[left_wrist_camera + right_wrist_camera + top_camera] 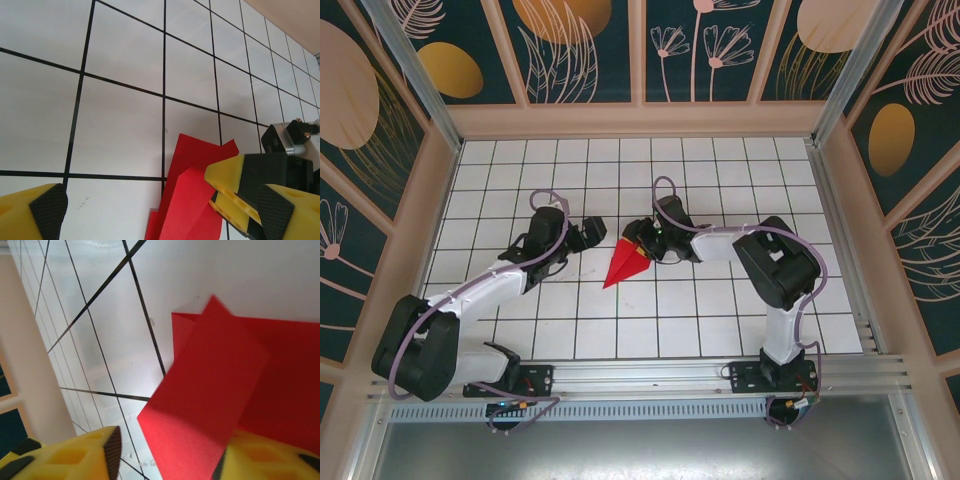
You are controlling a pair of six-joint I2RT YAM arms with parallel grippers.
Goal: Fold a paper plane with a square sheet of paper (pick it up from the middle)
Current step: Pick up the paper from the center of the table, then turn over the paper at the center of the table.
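Left fingers: spread wide, empty, raised over the counter, just left of the paper. Right fingers: apart, though less widely, at the far right end of the paper, with a raised red flap standing in the gap between them. Paper: folded to a pointed shape, near the middle of the counter, tip toward the near left, wide end under the right fingers. Contact between flap and fingers: cannot tell.
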